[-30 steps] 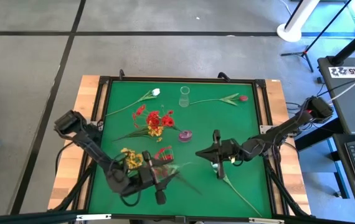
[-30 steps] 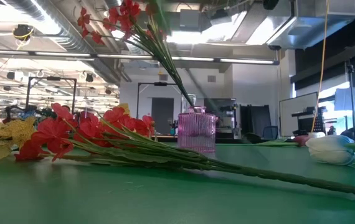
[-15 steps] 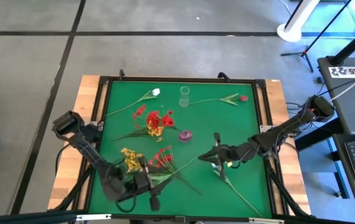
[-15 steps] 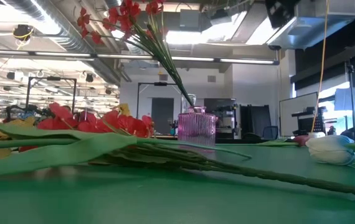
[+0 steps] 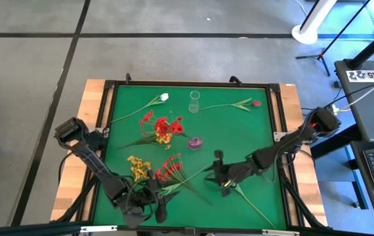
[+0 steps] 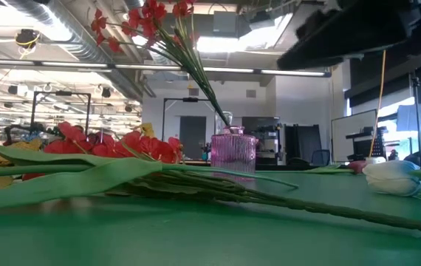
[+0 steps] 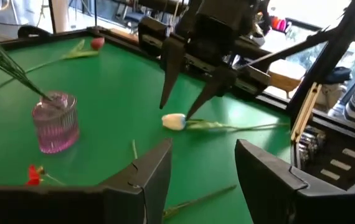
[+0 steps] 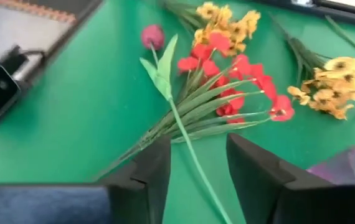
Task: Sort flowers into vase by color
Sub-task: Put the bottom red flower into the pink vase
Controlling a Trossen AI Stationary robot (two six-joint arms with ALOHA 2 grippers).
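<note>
The pink vase (image 5: 195, 142) holds red flowers (image 6: 140, 16); the clear vase (image 5: 194, 101) looks unfilled. Both the left pincer (image 7: 199, 171) and the right pincer (image 8: 196, 163) are spread, gripping nothing.

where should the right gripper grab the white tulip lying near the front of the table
Grip the white tulip on its thin green stem just behind the bud, coming straight down from above. It lies flat on the green table, and the open right gripper hangs above the bud, fingers slanting to the side. The bud is bulkier and likely to deform.
</note>
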